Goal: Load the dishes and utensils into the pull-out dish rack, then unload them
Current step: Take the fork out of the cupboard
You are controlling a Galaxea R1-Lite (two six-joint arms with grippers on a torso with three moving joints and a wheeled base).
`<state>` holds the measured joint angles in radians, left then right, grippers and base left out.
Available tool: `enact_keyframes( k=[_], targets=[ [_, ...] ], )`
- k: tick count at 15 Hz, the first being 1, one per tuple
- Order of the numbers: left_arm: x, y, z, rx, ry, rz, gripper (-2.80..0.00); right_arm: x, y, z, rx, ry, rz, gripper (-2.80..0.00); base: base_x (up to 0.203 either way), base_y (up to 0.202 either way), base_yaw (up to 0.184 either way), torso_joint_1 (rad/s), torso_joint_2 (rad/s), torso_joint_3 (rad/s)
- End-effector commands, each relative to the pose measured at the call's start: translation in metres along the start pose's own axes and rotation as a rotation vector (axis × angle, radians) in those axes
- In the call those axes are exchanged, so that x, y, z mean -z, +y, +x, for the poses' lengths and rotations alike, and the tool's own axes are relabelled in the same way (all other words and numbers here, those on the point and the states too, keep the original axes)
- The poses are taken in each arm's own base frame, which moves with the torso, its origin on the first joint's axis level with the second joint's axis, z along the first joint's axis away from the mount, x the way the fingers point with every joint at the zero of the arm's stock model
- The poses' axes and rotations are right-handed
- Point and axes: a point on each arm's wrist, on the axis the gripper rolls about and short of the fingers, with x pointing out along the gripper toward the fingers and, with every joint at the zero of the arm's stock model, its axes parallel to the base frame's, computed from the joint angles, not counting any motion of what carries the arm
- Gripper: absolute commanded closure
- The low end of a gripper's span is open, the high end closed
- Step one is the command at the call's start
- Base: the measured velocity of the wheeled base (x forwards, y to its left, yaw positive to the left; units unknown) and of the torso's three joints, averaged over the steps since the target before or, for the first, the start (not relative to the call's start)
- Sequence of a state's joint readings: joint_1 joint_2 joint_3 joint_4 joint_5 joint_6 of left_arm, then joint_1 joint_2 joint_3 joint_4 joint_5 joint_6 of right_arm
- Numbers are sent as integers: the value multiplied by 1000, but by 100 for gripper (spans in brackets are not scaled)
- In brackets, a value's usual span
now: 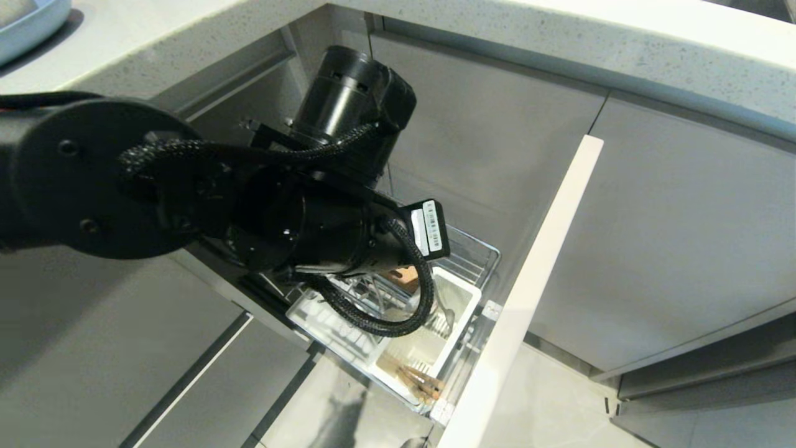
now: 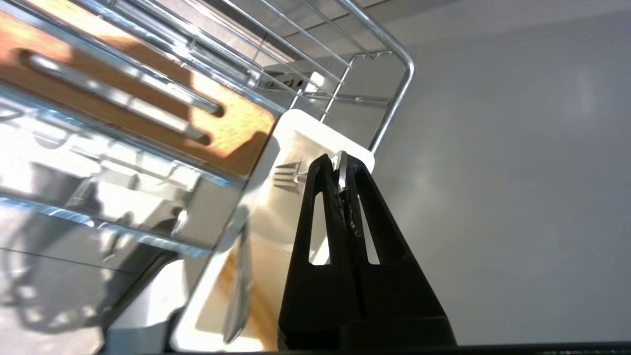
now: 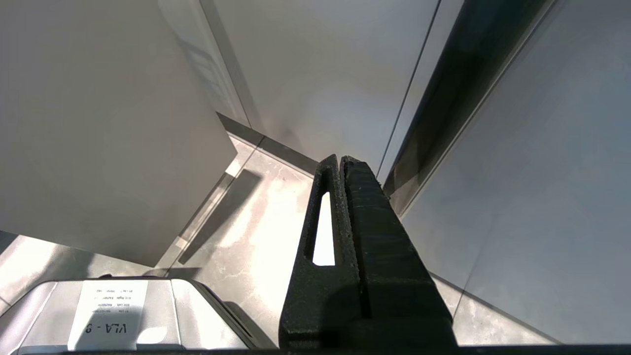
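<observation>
The pull-out dish rack [image 1: 482,249] stands drawn out below the counter, its front panel [image 1: 535,292] edge-on. My left arm reaches down into it and hides its own gripper in the head view. In the left wrist view the left gripper [image 2: 340,165] is shut over the white caddy [image 2: 305,123], pinching a thin silvery strip at its tips, by its look the fork's handle end. The fork's tines show in the caddy [image 1: 463,292]. Chopsticks [image 1: 420,381] lie in the caddy's near compartment. My right gripper [image 3: 340,160] is shut and empty, parked above the floor. No bowl is in view.
A wooden slotted strip [image 2: 236,133] and chrome wires [image 2: 394,49] run beside the caddy. A pale blue dish's rim [image 1: 28,22] sits on the countertop [image 1: 497,37] at far left. Grey cabinet fronts [image 1: 684,236] flank the rack. My base's labelled cover [image 3: 108,315] is below the right gripper.
</observation>
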<state>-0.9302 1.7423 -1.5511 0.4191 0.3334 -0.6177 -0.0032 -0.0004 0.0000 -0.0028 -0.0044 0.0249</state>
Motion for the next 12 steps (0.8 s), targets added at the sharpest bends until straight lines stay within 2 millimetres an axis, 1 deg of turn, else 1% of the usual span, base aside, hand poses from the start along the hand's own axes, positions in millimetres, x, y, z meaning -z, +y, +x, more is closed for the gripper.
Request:
enact_keyframes(
  k=[1, 4, 7, 12],
  targets=[
    [-5, 4, -16, 9, -17, 0, 0, 0, 0, 0, 0, -3, 0, 0, 0, 0, 0, 0, 0, 0],
    [-5, 7, -26, 6, -5, 38, 0, 0, 0, 0, 0, -2, 0, 0, 0, 0, 0, 0, 0, 0],
    [-4, 8, -49, 36, 32, 66, 0, 0, 0, 0, 0, -2, 0, 0, 0, 0, 0, 0, 0, 0],
    [-7, 9, -75, 114, 15, 57, 0, 0, 0, 0, 0, -3, 0, 0, 0, 0, 0, 0, 0, 0]
  ],
)
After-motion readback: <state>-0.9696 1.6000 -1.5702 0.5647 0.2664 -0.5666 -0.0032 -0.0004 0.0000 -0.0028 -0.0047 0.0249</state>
